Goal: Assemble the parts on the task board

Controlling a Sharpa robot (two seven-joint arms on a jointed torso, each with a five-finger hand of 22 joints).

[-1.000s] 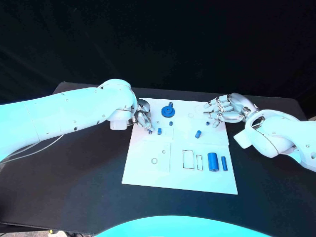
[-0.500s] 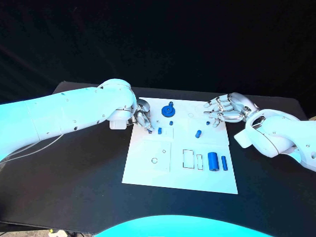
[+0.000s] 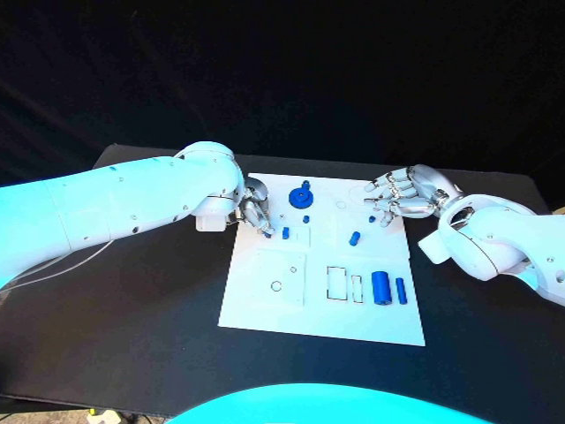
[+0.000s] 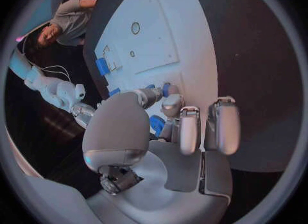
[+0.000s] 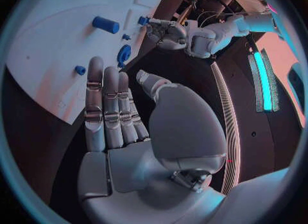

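Nearest, on the task board [image 3: 270,309], two blue cylinders [image 3: 387,289] lie side by side at its right. Farther up, the left hand [image 3: 253,212] pinches a small blue peg [image 3: 284,234] at the board's left edge. The right hand [image 3: 401,198] hovers empty, fingers straight and together. Farthest, a blue round part [image 3: 302,198] stands.

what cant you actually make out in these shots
- Head view: whether the left hand touches the small blue part; its fingers cover the spot.
- Head view: markings on the task board; too small.
- Right wrist view: board surface beneath the right hand; its fingers hide it.
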